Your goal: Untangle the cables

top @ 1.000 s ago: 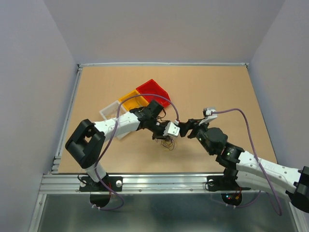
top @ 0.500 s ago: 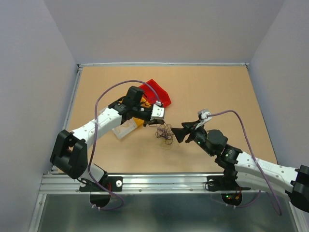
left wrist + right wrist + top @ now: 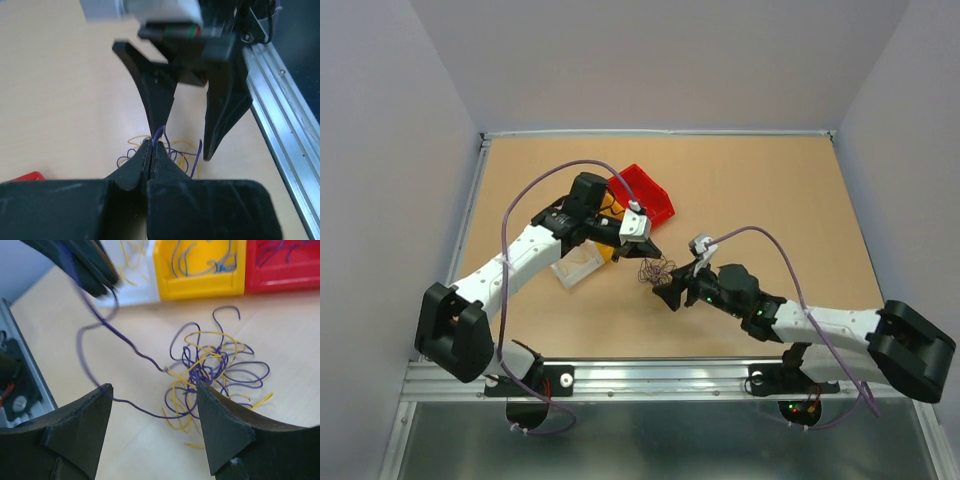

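counter (image 3: 770,190): cables (image 3: 658,272) lie near its middle | left end effector (image 3: 650,250): just behind the cables, one strand running up to it | right end effector (image 3: 670,293): just before the cables, facing the left one | row of bins (image 3: 655,195): behind-left of the cables, side by side, strands inside

Soft, even light from above makes the counter (image 3: 770,190) bright, with faint shadows under the arms (image 3: 530,250). In the left wrist view the left pincer (image 3: 151,146) is dark and blurred up close, and the rail (image 3: 277,107) shows pale glare. In the right wrist view the cables (image 3: 200,371) are sharp; the bins (image 3: 200,287) look soft.
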Robot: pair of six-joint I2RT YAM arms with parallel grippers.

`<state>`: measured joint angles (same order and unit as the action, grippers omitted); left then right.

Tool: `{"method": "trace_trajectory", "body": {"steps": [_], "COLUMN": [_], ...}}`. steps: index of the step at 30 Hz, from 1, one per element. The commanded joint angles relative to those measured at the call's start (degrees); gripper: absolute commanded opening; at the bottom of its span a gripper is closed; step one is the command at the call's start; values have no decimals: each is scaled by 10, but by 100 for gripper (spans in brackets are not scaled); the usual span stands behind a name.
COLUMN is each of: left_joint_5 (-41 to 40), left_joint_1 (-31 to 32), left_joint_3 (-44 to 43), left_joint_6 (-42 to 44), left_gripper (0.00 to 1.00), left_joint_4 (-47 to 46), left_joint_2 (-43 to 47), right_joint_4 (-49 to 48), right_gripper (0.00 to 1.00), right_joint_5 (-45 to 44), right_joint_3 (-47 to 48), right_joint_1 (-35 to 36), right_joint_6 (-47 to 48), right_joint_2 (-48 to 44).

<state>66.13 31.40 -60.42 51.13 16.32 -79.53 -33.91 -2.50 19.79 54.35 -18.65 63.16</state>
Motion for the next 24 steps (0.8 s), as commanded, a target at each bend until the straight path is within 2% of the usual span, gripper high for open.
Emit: {"method": "trace_trajectory", "body": {"steps": [1,4,5,6,7,8,10,11,12,14,16,22,24], "left_joint_5": [38,25,-9,-38,-73,-146,-216,-288,-320,-388,-412,-487,-558], "left_joint_1": [18,37,45,52,61,67,80,81,80,80,79,79,79], "left_joint_3": [-69,-108,-115,-135,-151,-173,-262,-300,-377,-454,-531,-589,-609], "left_joint_6": [-46,-103,-188,-230,-256,-276,-316,-334,-355,-367,-386,-392,-383], "left_gripper": [0,0,0,0,0,0,0,0,0,0,0,0,0], "left_joint_4": [3,-29,-90,-125,-150,-160,-175,-171,-164,-132,-124,-131,-134], "left_joint_2": [52,93,105,127,136,142,141,134,115,93,68,13,-11], "right_joint_4": [-53,-53,-53,-52,-49,-48,-41,-41,-41,-41,-41,-43,-44], "right_gripper": [72,70,68,66,62,54,49,47,46,43,40,29,26], "right_joint_5": [22,35,28,14,1,-20,-32,-36,-39,-60,-80,-120,-126], "right_joint_3": [57,79,82,89,92,95,100,99,98,87,75,35,27], "right_joint_1": [-1,-1,-1,-1,-1,-2,-1,-1,-1,-1,-1,-1,-1], "right_joint_6": [20,12,6,-7,-15,-22,-34,-37,-39,-52,-63,-71,-71], "right_joint_2": [83,130,157,168,179,188,204,206,202,191,163,92,73]}}
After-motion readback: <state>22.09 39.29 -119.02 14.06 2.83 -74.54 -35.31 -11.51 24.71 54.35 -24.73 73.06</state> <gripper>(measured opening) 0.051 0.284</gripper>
